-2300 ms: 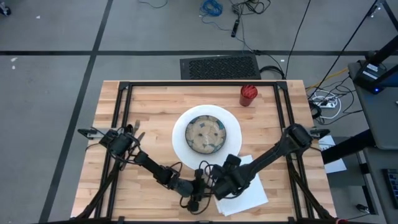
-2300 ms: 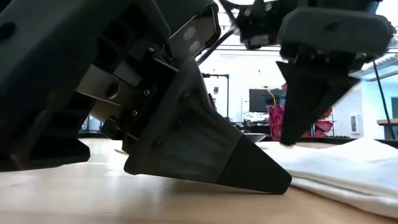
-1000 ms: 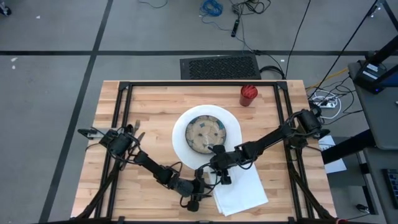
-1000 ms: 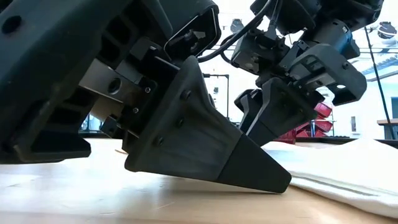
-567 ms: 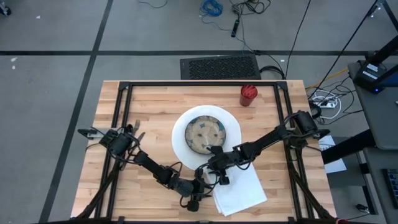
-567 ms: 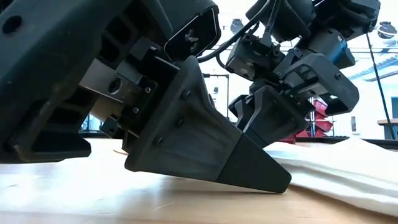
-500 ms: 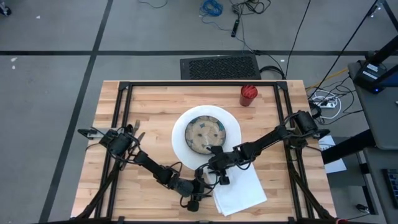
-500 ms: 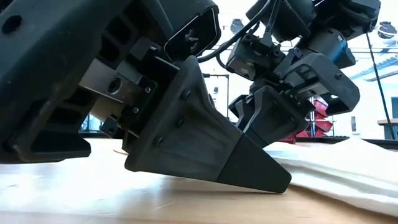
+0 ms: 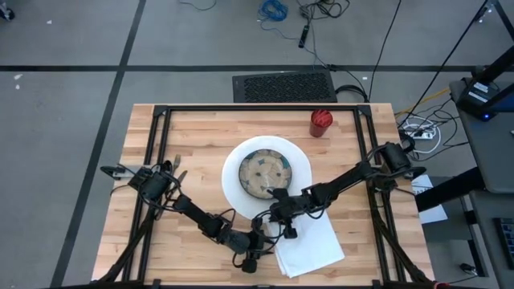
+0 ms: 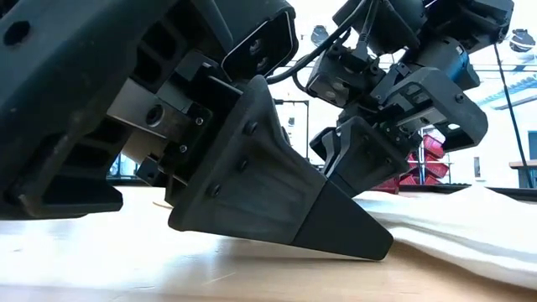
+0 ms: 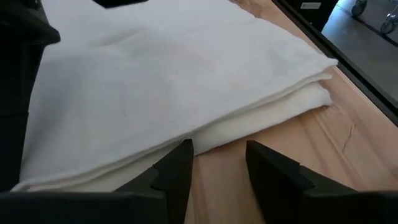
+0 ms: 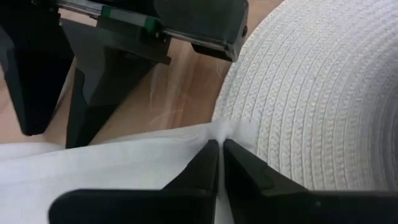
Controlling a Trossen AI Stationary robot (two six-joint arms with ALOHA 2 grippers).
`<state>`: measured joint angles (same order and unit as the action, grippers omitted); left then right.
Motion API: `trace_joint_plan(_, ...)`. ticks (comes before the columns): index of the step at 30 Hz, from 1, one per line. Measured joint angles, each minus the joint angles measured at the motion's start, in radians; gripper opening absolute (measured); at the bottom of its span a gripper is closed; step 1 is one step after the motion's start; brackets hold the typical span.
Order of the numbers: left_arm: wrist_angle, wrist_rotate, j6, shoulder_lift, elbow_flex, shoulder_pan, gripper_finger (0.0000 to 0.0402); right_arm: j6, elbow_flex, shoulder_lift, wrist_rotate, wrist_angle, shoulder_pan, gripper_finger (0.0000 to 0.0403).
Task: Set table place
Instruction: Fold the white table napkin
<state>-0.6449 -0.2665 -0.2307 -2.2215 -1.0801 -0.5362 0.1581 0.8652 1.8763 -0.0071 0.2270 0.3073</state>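
A white folded napkin (image 9: 312, 241) lies flat on the table (image 9: 193, 128) at the near right, its far left corner beside a round white woven placemat (image 9: 230, 183). On the placemat sits a patterned plate (image 9: 266, 172). My right gripper (image 9: 274, 214) is shut on that napkin corner. My left gripper (image 9: 260, 246) stands open and low over the table at the napkin's left folded edge (image 11: 261, 121), pointing toward the table's right. My right gripper pinches the napkin's far left corner (image 12: 217, 129) between its two fingers, right at the placemat's rim (image 12: 249, 106). The fingers come slanting down from the table's right. The rest of the napkin (image 12: 118, 163) lies on the table; how many layers are in the pinch does not show. My left gripper has its fingertips (image 11: 181, 152) at the napkin's folded edge; I cannot tell whether they touch the cloth.
A red cup (image 9: 320, 123) stands at the far right of the table. A black tube frame (image 9: 257, 109) runs around the tabletop. Bare wood lies to the left of the placemat and along the far edge.
My right gripper has stayed low at the napkin's far left corner, and its fingers have shut on the cloth there. The napkin has stayed flat on the table.
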Motion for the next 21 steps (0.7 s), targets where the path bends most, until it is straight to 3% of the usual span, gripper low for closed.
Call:
trace_joint_plan(10, 0.0, 0.0, 0.0, 0.0, 0.0, 0.0, 0.0139, 0.012, -0.001, -0.016, 0.0, 0.002, 0.002, 0.0017)
trace_joint_plan(21, 0.0, 0.001, -0.001, 0.0, 0.0, 0.0, 0.0139, -0.009, -0.001, -0.013, 0.0, 0.005, 0.002, 0.008)
